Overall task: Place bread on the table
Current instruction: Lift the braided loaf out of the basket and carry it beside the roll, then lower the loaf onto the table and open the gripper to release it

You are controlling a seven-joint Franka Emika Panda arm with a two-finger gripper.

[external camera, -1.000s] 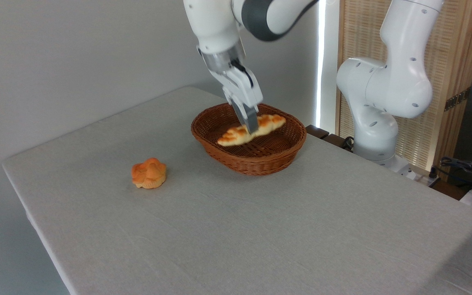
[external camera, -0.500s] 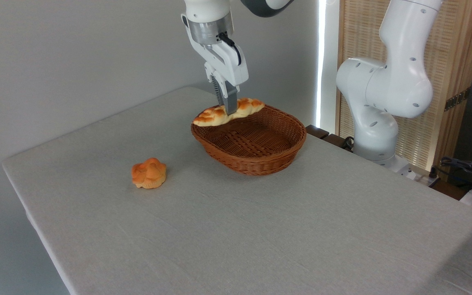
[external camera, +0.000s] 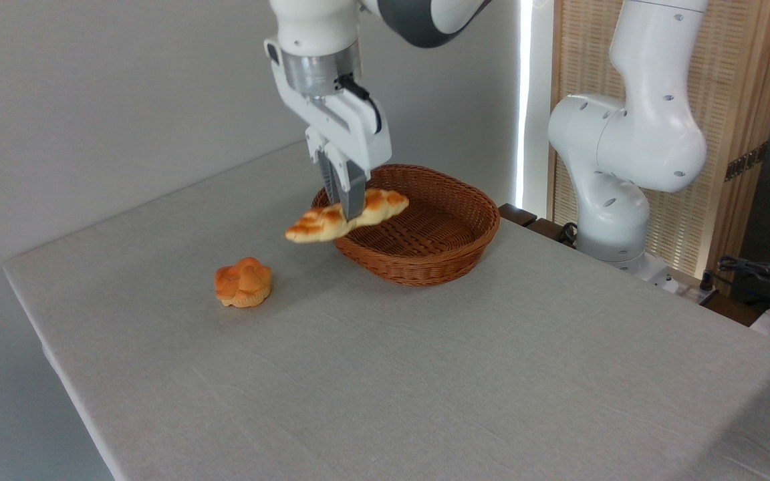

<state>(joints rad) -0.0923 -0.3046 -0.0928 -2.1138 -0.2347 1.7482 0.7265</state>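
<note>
The bread [external camera: 318, 224], a long braided golden loaf with browned patches, hangs in the air over the left rim of the brown wicker basket [external camera: 425, 257]. My gripper [external camera: 350, 212] is shut on its middle, fingers pointing down. The loaf tilts down to the left, its left tip past the basket's edge and above the light grey table [external camera: 385, 361]. It touches neither the basket nor the table.
A small round orange bun [external camera: 243, 282] lies on the table left of the basket. The arm's white base [external camera: 615, 220] stands behind the table's far right edge. A wooden slatted screen is behind it, and cables lie at the far right.
The gripper has carried the bread up out of the basket and then leftward, to over the basket's left rim. The basket and the bun have stayed put.
</note>
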